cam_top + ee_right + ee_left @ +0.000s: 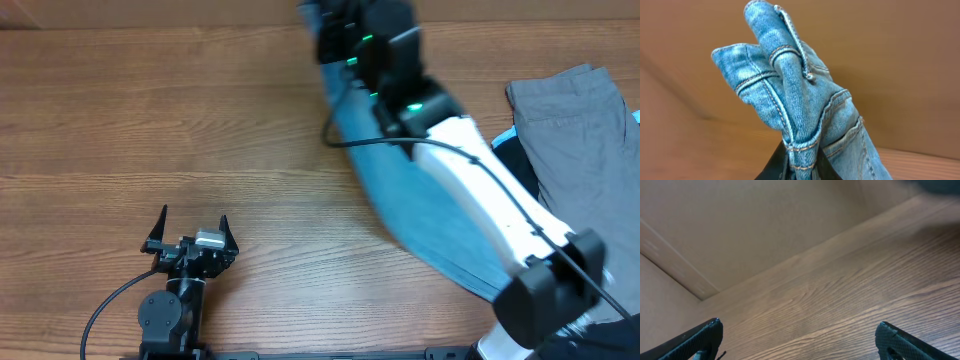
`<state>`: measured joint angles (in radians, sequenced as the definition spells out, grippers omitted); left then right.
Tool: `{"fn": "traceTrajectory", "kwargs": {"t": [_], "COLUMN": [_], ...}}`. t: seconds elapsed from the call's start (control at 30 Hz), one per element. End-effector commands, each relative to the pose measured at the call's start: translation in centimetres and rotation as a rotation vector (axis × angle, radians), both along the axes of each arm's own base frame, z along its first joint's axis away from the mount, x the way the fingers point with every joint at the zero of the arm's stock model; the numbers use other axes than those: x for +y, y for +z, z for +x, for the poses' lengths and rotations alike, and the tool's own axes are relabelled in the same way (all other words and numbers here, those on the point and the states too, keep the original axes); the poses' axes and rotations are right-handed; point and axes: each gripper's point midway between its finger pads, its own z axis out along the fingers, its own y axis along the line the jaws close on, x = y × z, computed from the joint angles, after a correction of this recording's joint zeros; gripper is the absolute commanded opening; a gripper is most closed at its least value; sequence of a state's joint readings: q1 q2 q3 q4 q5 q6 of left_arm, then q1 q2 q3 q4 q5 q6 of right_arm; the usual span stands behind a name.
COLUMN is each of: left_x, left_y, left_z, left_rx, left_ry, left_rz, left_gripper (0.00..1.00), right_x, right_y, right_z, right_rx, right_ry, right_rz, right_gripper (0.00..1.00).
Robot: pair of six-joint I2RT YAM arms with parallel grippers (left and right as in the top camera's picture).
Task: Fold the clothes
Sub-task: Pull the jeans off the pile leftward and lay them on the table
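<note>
Brown wood-grain table (150,120) (long grain lines), plain beige wall (765,215) behind

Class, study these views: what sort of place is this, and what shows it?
Probably a robotics lab bench, not a home: a wood-grain table, the left gripper open and empty, the right gripper shut on blue jeans, grey garment and black garment alongside.

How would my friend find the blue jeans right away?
Start at the wooden table and look to its right half, where the white-and-black robot arm stretches across. Under that arm runs a long strip of light blue denim jeans, one end pinched in the right end effector. The grey garment and black garment beside them are not blue.
</note>
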<state>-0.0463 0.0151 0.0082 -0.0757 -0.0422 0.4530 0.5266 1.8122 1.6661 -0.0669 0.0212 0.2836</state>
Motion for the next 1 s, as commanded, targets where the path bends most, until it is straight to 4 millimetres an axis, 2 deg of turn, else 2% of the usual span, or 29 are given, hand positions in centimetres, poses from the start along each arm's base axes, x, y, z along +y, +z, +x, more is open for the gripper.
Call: {"fn": "traceTrajectory", "kwargs": {"t": [0.0,0.1,0.17,0.27,0.37,0.5,0.53,0.57,0.6,0.67,0.83,0.97], "left_x": [0.0,0.0,0.0,0.0,0.0,0.0,0.0,0.0,0.0,0.0,0.0,0.0], "left_y": [0.1,0.1,0.1,0.1,0.1,0.1,0.1,0.1,0.1,0.1,0.1,0.1], "left_z": [0.0,0.0,0.0,0.0,0.0,0.0,0.0,0.0,0.0,0.0,0.0,0.0], "left_rx": [-0.008,-0.008,-0.008,-0.008,-0.008,-0.008,-0.008,-0.008,-0.008,-0.008,-0.008,-0.008], "left_ry": [0.003,0.003,0.003,0.003,0.003,0.003,0.003,0.003,0.003,0.003,0.003,0.003], "left_rz": [0.019,0.019,0.019,0.019,0.019,0.019,0.019,0.019,0.019,0.019,0.019,0.019], "left_gripper": [1.0,1.0,1.0,1.0,1.0,1.0,1.0,1.0,1.0,1.0,1.0,1.0], "right_x": [8.9,14.1,16.2,18.1,18.3,16.6,16.1,15.4,14.8,13.4,8.1,3.7], "right_y": [-1.1,-3.3,-4.3,-4.6,-3.4,-1.1,-0.5,0.2,0.9,2.0,4.5,6.5], "right_z": [-3.3,-6.2,-8.0,-9.9,-10.0,-8.8,-8.5,-8.3,-8.1,-7.9,-6.3,-5.9], "right_rx": [0.102,0.165,0.184,0.185,0.154,0.149,0.146,0.139,0.133,0.136,0.181,0.2], "right_ry": [0.243,0.359,0.403,0.445,0.455,0.427,0.421,0.414,0.41,0.386,0.231,0.16], "right_rz": [0.194,0.22,0.209,0.195,0.184,0.115,0.09,0.06,0.029,-0.02,-0.071,-0.077], "right_gripper": [0.04,0.04,0.04,0.13,0.15,0.27,0.36,0.56,0.87,1.0,1.0,1.0]}}
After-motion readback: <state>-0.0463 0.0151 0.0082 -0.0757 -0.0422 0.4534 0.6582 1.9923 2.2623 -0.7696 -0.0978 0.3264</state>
